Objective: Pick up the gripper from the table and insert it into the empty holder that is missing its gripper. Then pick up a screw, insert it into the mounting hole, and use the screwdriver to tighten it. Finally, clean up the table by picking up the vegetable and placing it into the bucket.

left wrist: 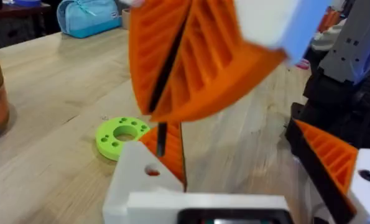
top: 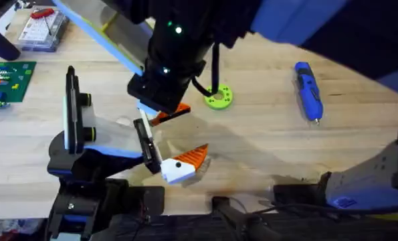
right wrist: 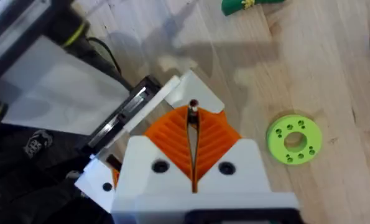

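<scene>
The small dark metal screw (right wrist: pixel 193 106) sits pinched in the right claw (right wrist: pixel 192 119), clamped tight just over the white plastic mount (right wrist: pixel 172 90); best lowered plumb and slowly. Left claw (left wrist: pixel 247 155) gapes empty above the light wooden table (left wrist: pixel 60 81)

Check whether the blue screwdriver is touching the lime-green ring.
Apart. The overhead view shows a wide stretch of bare table between the screwdriver and the ring.

The slim bright-blue pen-shaped screwdriver (top: pixel 308 90) lies flat on the light wooden plank table (top: pixel 265 144). A small dark-green leafy vegetable (right wrist: pixel 252 5) lies on the wood
</scene>
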You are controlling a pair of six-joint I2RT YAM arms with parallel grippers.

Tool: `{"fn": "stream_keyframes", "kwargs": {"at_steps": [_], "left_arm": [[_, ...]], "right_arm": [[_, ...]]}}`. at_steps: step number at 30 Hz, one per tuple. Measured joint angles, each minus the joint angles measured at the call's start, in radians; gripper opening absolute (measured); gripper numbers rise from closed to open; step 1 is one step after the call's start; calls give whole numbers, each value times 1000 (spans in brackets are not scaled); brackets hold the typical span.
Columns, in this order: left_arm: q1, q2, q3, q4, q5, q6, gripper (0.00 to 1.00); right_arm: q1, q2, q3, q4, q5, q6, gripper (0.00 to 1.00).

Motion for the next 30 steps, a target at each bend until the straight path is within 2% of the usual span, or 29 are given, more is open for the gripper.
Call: {"fn": "stream_keyframes", "kwargs": {"at_steps": [30], "left_arm": [[0,0,0,0,0,0,990]], "right_arm": [[0,23,0,-14,0,-19,7]]}}
